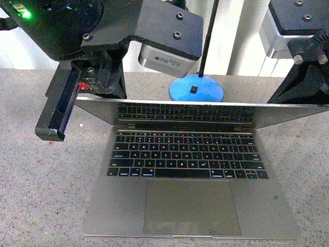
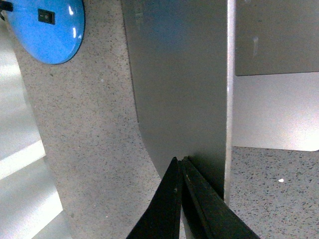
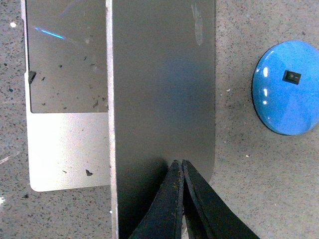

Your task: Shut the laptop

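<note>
Slim silver-grey metal laptop point(image 1: 190, 206) at lower centre of the front frame, on speckled grey stone countertop point(image 1: 41, 195), lid tilted forward partway over the black keys. Left gripper point(image 2: 180, 164), fingers clenched together on nothing, tips against the lid's outer face near one corner. Right gripper point(image 3: 178, 164) likewise clenched and empty, tips against the lid near the other corner. Round glossy blue lamp base point(image 1: 197, 88) just behind the lid, upper centre.

Speckled grey counter point(image 1: 41, 175); blue lamp base point(image 1: 197, 88).
</note>
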